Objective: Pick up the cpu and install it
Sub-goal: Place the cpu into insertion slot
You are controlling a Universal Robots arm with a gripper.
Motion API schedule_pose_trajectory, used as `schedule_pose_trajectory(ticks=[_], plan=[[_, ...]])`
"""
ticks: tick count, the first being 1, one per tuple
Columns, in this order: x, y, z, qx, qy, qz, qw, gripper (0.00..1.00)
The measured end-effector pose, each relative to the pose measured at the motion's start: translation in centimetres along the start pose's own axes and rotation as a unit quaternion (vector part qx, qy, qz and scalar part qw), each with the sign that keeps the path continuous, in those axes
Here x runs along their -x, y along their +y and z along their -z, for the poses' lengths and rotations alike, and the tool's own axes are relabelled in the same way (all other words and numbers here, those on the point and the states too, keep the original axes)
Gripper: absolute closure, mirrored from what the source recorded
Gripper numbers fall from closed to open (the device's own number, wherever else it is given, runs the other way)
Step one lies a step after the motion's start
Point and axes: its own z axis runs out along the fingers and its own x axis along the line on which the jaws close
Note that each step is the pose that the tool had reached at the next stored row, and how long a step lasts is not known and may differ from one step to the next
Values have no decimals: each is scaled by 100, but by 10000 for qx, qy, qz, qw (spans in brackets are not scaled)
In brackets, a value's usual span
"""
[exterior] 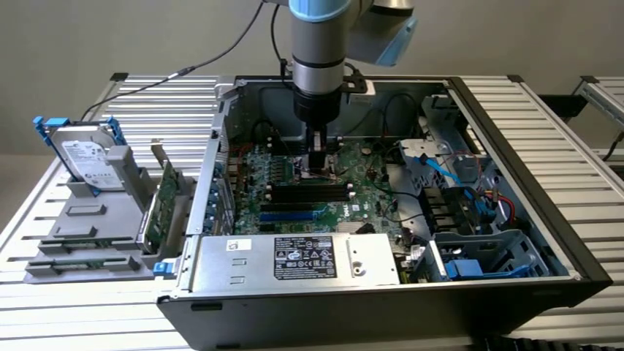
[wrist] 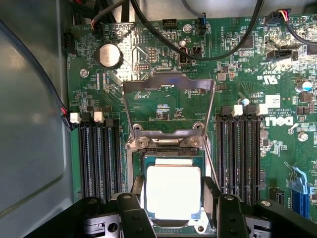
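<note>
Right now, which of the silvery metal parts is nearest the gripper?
The cpu, the small square chip sitting in the open socket right at the gripper; the big hard drive stands in the rack outside the case.

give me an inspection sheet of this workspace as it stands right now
surface: slatted metal table carrying an open computer case
job's things: cpu at the socket, hinged frame raised
clutter: hard drive upright in a grey stand, outside the case on the exterior view's left
grippers: gripper down inside the case, closed on two opposite sides of the cpu
cables: black cables across the motherboard; blue cable in the case
surroundings: plain wall
</note>
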Motion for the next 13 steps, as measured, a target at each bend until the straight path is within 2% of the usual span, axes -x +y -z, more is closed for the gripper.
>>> schedule_pose_trajectory(ticks=[13], plan=[[2,-17,-56,10,-1,16,10000,45]])
